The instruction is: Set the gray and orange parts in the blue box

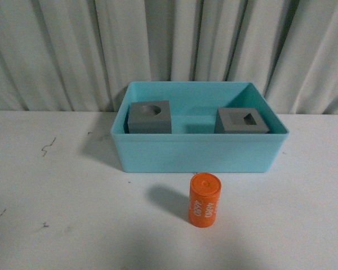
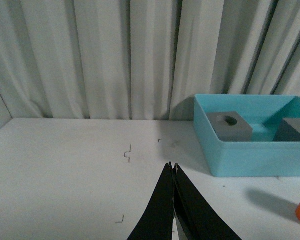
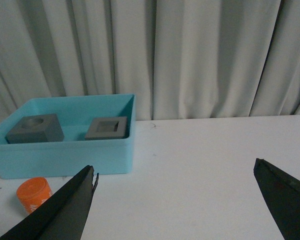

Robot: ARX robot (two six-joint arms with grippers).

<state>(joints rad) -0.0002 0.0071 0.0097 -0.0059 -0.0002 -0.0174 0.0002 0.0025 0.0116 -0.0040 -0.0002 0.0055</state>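
While both gray cubes (image 1: 149, 118) sit in the blue box (image 1: 197, 154), the orange cylinder (image 1: 205, 200) stands outside. My right gripper (image 3: 174, 165) gapes wide, my left gripper (image 2: 172, 166) is pinched empty; grasping the cylinder comes next.

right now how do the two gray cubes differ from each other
Top: the round-recess cube has a circular dip, while the rectangular-hole cube has a squared opening.
Place: in the front view the round-recess cube sits at the left end of the blue box, and the rectangular-hole cube sits at the right end.
Shared: both are matte gray, look about the same size, face opening-up, and are already inside the box.
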